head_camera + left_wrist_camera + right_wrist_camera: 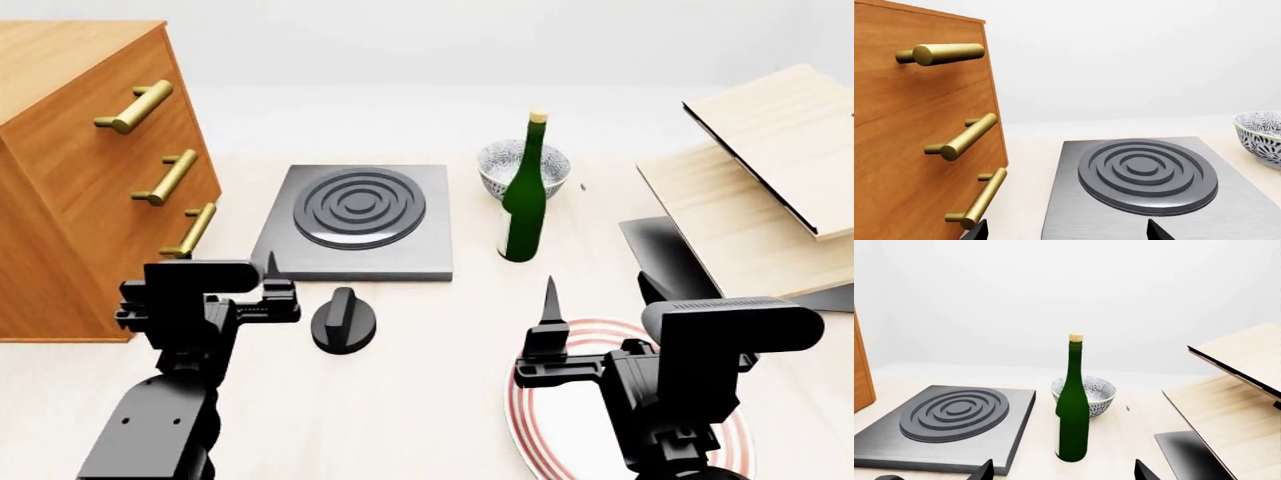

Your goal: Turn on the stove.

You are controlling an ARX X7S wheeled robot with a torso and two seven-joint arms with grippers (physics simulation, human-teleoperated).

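Dark grey and flat, the stove (pixel 360 222) serves as our landmark; its single burner (pixel 359 207) of concentric rings shows no glow, so we judge the task not yet done. The small black knob (pixel 343 320) stands on the tabletop (pixel 441 320) just beside the stove's near edge, on our side of it, with its raised grip bar running roughly away from us, toward the stove.

Our left gripper (pixel 271 268) hangs just beside the stove's near left corner, and the knob lies near it, toward our right and a little closer to us. Its fingertips show as two separated points in the left wrist view, so we read the jaws as parted and holding nothing. Our right gripper (pixel 550 300) sits well apart from the stove, off its near right corner, above a red-ringed plate (pixel 534 425); its tips likewise stand apart with nothing between them. We judge the left arm the nearer one for the knob.

Containers: a patterned bowl (pixel 510 160) stands just beyond the stove's far right corner; we see nothing in it, though its interior is only partly visible. A green bottle (pixel 523 205), corked and upright, stands just right of the stove, in front of the bowl. A wooden drawer unit (pixel 80 170) with brass handles stands left of the stove.
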